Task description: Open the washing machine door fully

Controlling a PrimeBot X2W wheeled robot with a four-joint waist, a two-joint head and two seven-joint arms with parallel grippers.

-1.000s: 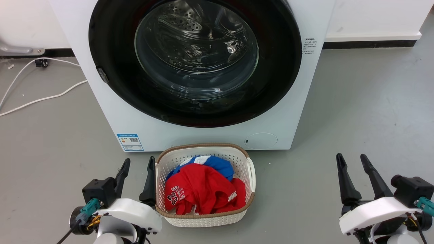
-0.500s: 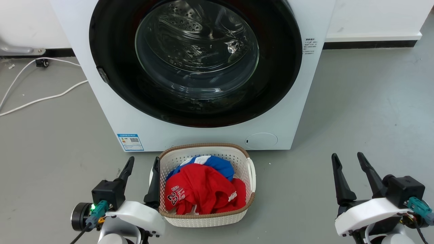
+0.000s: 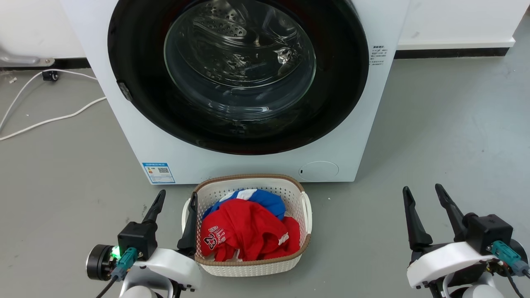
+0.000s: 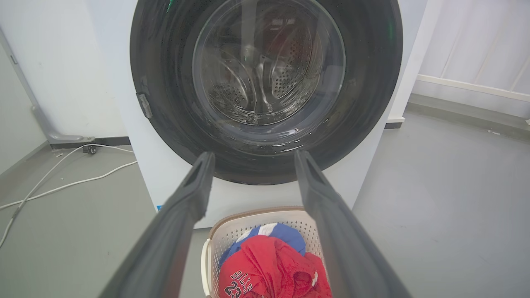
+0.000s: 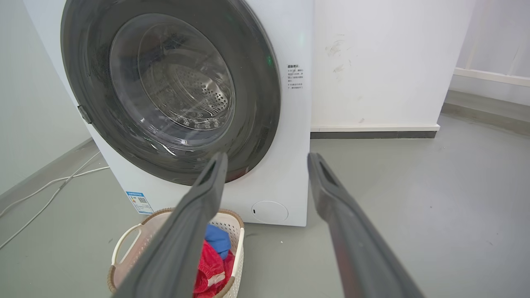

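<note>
Left fingers (image 3: pixel 190 225) nearer basket (image 3: pixel 248 179) w/ clothes (image 3: pixel 244 231)

washing machine (image 3: pixel 232 165): white body; blue label sticker (image 3: pixel 158 173) with black QR print at its near-left corner. washing machine door (image 3: pixel 239 74): glossy black ring, clear glass centre. drum (image 3: pixel 223 29) behind the glass: silver steel, dotted perforations. basket (image 3: pixel 248 269): white, grid of small holes, brown rim. In it: red garment (image 3: pixel 248 236) with white "23" lettering, and a blue garment (image 3: pixel 267 199) with a white patch on the far side. floor (image 3: pixel 447 124): plain grey. cable (image 3: pixel 49 120), far left: white. wall (image 3: pixel 455 20): white, black skirting (image 3: pixel 451 54). left gripper (image 3: pixel 178 193) and right gripper (image 3: pixel 421 187): black fingers, white shells, teal connectors. Green light on the left one.
</note>
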